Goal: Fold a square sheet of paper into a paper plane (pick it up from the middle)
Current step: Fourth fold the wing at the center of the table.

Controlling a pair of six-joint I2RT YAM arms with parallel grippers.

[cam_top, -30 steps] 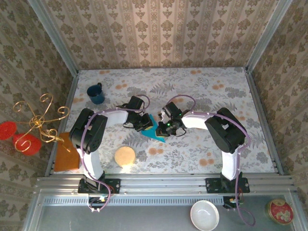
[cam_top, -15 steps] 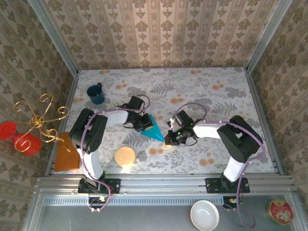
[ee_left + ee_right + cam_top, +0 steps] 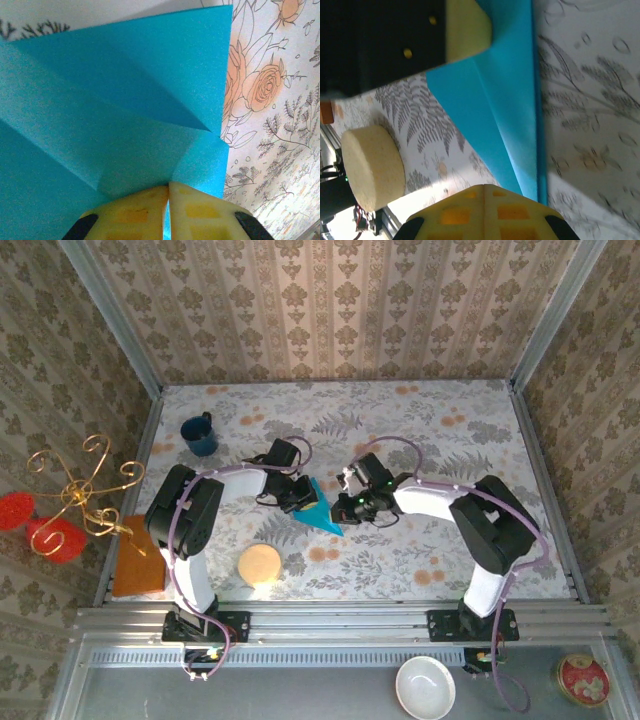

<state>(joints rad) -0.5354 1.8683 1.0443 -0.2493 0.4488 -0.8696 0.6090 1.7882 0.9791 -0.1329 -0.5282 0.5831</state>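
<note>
Paper [image 3: 322,510] folded to a pointed dart, on the flowered worktop [image 3: 450,430] between the two claws.
Left claw [image 3: 168,186] is pinching the paper's wide end: its yellow pads [image 3: 125,215] meet with a thin blue edge between them, and creased flaps fan out ahead. Right claw [image 3: 484,187] sits at the narrow tip with its pads pressed together; whether they touch the paper cannot be told. From the right wrist, the left claw's pad rests at the paper's far end. A round tan puck [image 3: 260,565] lies nearer the arm bases, left of the paper. A dark blue mug [image 3: 200,435] stands well apart, far left.
</note>
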